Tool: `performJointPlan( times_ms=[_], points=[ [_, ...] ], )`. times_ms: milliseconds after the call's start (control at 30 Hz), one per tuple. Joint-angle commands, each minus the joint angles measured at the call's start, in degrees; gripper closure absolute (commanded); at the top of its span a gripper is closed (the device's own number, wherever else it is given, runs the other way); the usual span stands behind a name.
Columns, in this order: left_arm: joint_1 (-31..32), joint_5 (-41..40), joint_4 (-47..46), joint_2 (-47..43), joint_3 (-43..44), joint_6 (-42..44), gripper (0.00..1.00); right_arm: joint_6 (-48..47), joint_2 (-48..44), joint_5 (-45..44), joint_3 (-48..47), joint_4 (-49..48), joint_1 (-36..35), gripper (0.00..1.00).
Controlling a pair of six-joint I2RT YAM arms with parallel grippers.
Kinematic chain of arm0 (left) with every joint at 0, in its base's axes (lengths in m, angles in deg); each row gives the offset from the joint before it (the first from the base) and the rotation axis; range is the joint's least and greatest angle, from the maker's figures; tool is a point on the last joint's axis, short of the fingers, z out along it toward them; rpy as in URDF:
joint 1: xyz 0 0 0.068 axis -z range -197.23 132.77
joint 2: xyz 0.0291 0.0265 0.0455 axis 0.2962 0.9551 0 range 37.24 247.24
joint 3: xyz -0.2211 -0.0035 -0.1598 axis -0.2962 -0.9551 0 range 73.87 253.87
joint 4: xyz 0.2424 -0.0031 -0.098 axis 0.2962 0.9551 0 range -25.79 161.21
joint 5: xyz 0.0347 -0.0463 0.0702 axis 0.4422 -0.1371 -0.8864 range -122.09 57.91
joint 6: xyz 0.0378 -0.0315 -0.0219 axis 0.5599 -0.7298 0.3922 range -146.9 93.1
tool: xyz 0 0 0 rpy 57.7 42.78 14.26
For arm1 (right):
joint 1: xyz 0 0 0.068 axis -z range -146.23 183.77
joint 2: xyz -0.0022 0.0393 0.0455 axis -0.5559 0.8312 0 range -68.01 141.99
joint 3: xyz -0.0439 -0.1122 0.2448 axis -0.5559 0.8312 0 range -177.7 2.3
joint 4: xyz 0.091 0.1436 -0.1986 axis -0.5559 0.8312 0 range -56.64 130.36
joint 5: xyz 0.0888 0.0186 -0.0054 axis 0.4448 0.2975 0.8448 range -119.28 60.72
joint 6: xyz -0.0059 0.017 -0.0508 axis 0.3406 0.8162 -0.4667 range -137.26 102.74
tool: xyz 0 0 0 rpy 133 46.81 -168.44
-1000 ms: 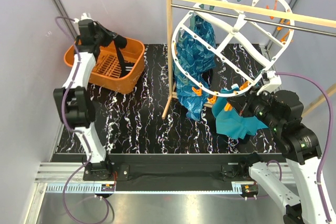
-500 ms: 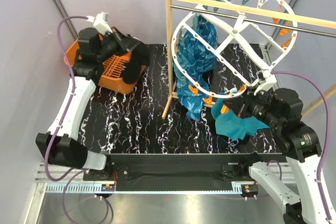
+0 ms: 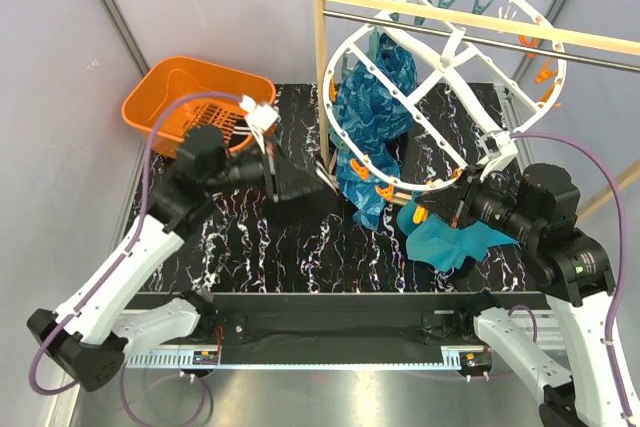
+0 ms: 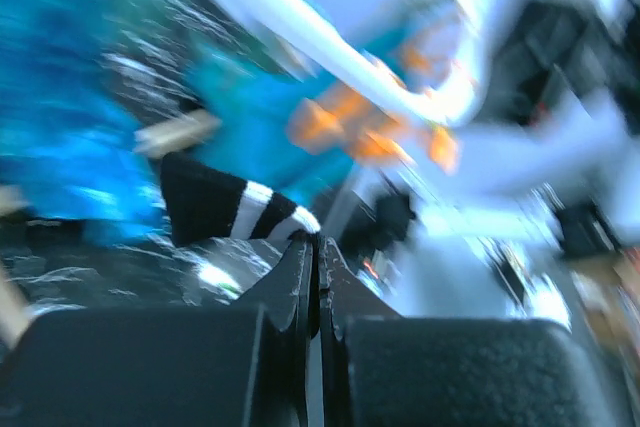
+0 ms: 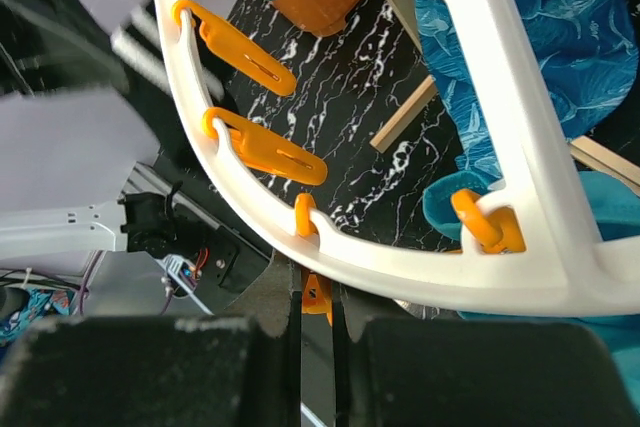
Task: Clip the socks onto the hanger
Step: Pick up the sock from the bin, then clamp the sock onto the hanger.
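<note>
A black sock with white stripes (image 4: 230,209) hangs from my left gripper (image 4: 317,242), which is shut on its edge. In the top view the left gripper (image 3: 283,185) holds the sock (image 3: 305,203) above the table, left of the hanger's lower rim. The hanger (image 3: 440,77) is a white oval frame hung on the rack, tilted, with orange and teal clips round its rim. My right gripper (image 5: 317,282) is shut on an orange clip (image 5: 318,297) just under the white rim (image 5: 400,277). In the top view the right gripper (image 3: 455,203) is at the hanger's lower right rim.
An orange basket (image 3: 165,97) stands at the back left. A wooden rack with a metal rod (image 3: 323,97) carries the hanger. A blue patterned cloth (image 3: 370,117) and a teal cloth (image 3: 450,239) hang from clips. More orange clips (image 5: 262,147) line the rim.
My left arm has swung from the basket down and to the right, carrying the sock towards the hanger. The right gripper has stayed at the rim; the hanger has tilted slightly.
</note>
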Motion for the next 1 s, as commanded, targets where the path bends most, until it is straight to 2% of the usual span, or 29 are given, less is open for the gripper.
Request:
performJointPlan(
  times_ms=[0,133,233,267,400,467,600,767,867,967],
  points=[
    [6.48,7.63,-6.18,-2.5,-4.88,-0.95,1.0,-0.12,-0.58,6.1,0.58,8.38,-0.06,1.0],
    [15.19,6.49,-14.25,-5.84,-10.24,-2.62,1.0,0.23,-1.64,6.8,0.84,9.35,-0.15,1.0],
    [21.07,6.13,-15.24,-5.85,-10.95,-0.79,1.0,1.55,-3.39,10.04,1.54,8.3,-0.24,1.0],
    [24.14,5.87,-15.24,-5.5,-10.87,0.09,1.0,1.72,-3.92,10.92,1.64,7.95,-0.15,1.0],
    [29.87,9.12,-19.02,-1.9,-9.03,2.81,1.0,-0.81,-5.68,13.49,1.46,8.12,-0.41,1.0],
    [33.11,9.3,-16.57,1.7,-4.55,5.01,1.0,-0.74,-6.38,13.57,1.37,7.95,-0.5,1.0],
    [35.33,11.58,-10.34,7.32,2.92,10.2,1.0,0.23,-7.44,15.41,1.28,6.72,-0.41,1.0],
    [35.59,13.08,-9.45,10.85,7.58,12.05,1.0,1.46,-8.06,16.73,1.37,4.09,-0.41,1.0],
    [35.59,13.34,-3.75,13.04,10.22,15.74,1.0,3.83,-8.23,17.7,2.16,1.1,-0.41,1.0],
    [35.68,10.37,2.23,15.15,13.74,18.2,1.0,7.16,-7.97,16.39,2.34,0.38,-0.33,1.0]
  ],
)
